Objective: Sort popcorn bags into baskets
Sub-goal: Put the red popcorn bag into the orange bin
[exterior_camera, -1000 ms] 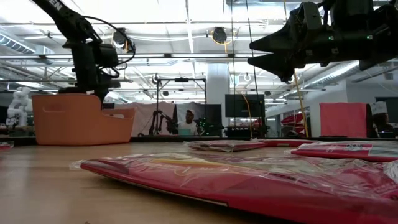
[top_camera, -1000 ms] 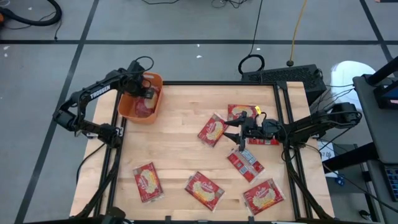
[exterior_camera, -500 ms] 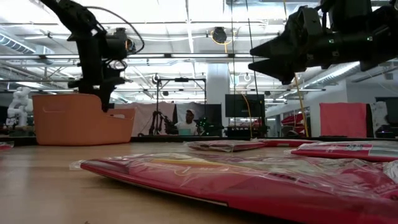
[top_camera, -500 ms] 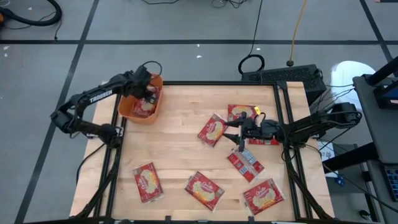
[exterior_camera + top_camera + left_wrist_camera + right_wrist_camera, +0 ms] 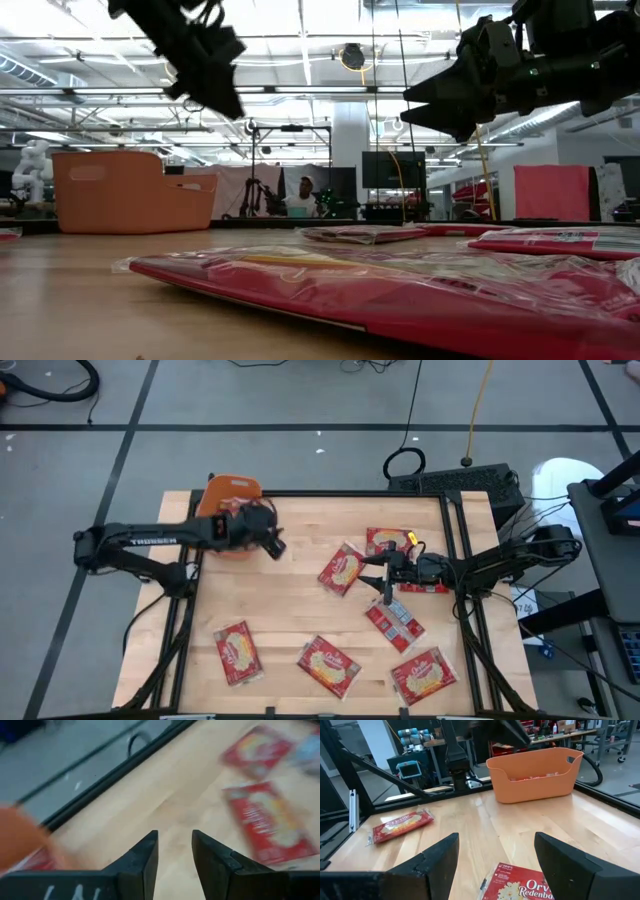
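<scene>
Near the tabletop's far left corner, the left gripper (image 5: pixel 277 547) reaches sideways beside the orange basket (image 5: pixel 228 488), fingers slightly apart, empty. The right gripper (image 5: pixel 374 572) hangs open over the popcorn bags (image 5: pixel 341 568).

Seven popcorn bags (image 5: pixel 340 568) on the table, one basket (image 5: pixel 232 488), two arms.

Counted from above: five bags lying picture side up, red with a cream-yellow oval; one silver-grey and red bag (image 5: pixel 395 622) among them; one more red bag (image 5: pixel 432 587) partly hidden under the right arm (image 5: pixel 500 560). Seven in all on the wood. A single orange basket at the far left corner, with red packets inside, too hidden to count. Two dark arms, the left arm (image 5: pixel 140 540) reaching across by the basket.
</scene>
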Tool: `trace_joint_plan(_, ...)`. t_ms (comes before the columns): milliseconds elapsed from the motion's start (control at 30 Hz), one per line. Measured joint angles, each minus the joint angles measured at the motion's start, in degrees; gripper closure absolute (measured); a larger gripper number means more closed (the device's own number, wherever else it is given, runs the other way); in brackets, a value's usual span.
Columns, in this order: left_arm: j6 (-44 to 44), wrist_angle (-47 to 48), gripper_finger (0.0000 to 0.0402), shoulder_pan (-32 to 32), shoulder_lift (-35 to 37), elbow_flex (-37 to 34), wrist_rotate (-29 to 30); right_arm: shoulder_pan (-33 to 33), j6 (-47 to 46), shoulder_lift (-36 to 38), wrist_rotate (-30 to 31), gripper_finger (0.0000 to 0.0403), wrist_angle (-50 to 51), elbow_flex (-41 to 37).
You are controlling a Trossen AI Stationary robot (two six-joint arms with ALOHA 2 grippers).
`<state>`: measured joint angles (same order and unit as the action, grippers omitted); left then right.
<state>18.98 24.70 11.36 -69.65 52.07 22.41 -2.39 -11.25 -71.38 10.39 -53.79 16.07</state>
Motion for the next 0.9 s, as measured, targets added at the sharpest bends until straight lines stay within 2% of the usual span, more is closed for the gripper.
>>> trace_joint_plan(133,1.6,-5.4,0.0279,-9.4,-1.5,-0.1,6.8,0.0,-0.1,0.0,0.0,0.0151,0.1,0.0)
trace_joint_plan(367,1.8,-14.4,0.0279,-21.4,-6.1,-0.1,13.1,-0.4,-4.1,0.0,0.1,0.0151,-0.1,0.0)
trace_joint_plan(500,2.3,-18.6,0.0279,-25.3,-9.9,-0.1,15.1,-1.9,-4.7,0.0,0.6,0.0151,0.0,0.0)
trace_joint_plan(767,2.3,-28.4,0.0279,-29.3,-17.6,-0.1,15.7,-7.1,-6.9,0.0,6.7,0.0151,0.2,0.3)
trace_joint_plan(900,2.0,-33.0,0.0279,-30.9,-19.9,-0.1,15.8,-11.1,-7.2,0.0,9.4,0.0151,2.3,3.0)
